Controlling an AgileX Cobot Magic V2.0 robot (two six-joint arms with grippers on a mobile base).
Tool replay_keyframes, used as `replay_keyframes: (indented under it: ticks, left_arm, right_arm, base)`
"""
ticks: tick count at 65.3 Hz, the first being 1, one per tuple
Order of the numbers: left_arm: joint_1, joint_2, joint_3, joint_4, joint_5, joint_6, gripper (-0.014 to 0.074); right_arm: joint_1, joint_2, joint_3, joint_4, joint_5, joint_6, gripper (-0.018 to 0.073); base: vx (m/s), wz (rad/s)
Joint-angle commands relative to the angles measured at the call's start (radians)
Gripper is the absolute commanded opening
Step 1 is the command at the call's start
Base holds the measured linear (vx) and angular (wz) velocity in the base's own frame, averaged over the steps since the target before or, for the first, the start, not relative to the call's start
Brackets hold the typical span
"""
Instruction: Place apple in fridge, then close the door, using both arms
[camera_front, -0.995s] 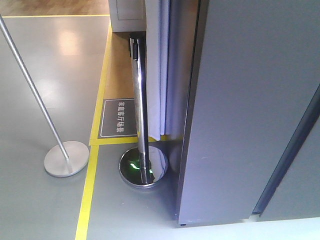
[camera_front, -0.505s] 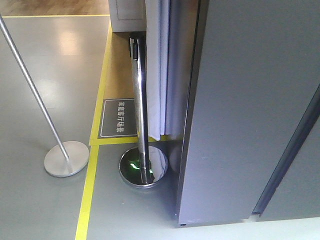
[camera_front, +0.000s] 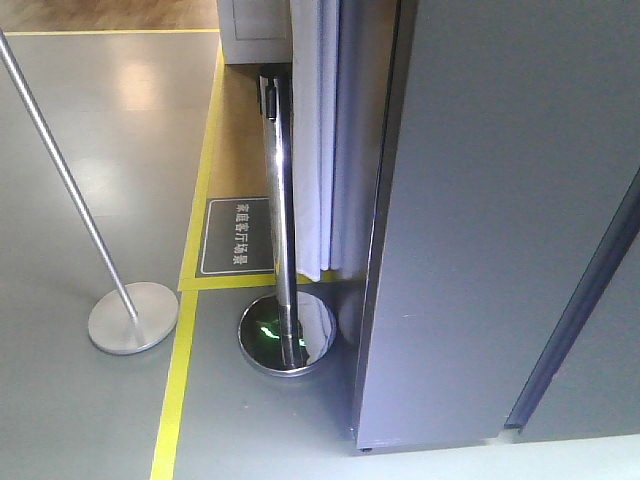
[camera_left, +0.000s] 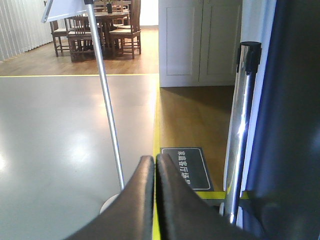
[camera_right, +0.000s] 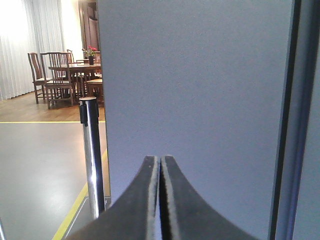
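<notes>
Here, grey matte fridge (camera_front: 500, 220), left claw (camera_left: 154, 162) pressed closed, right claw (camera_right: 160, 162) likewise, both empty.

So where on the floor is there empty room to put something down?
The grey floor left of the yellow line is bare, apart from the dull round stand base. It is crowded by the fridge: the shiny post, its mirror base and the floor sign sit close together there.

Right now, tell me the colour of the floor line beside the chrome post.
Yellow. The floor line shows best in the exterior front-facing view, left of the chrome post.
</notes>
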Motion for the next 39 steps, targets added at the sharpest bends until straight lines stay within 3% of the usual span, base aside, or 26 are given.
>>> replay_keyframes:
  ticks: [1, 39]
  left_arm:
    - [-0.004, -0.016, 0.016, -0.006, -0.07, 0.0, -0.0008]
    - [-0.004, -0.016, 0.016, -0.006, -0.07, 0.0, -0.0008]
  right_arm:
    - [-0.002, -0.005, 0.01, -0.013, -0.081, -0.008, -0.0003]
    - [-0.002, -0.005, 0.01, -0.013, -0.081, -0.008, -0.0003]
  base:
    - [0.0, 0.0]
    - [0.0, 0.0]
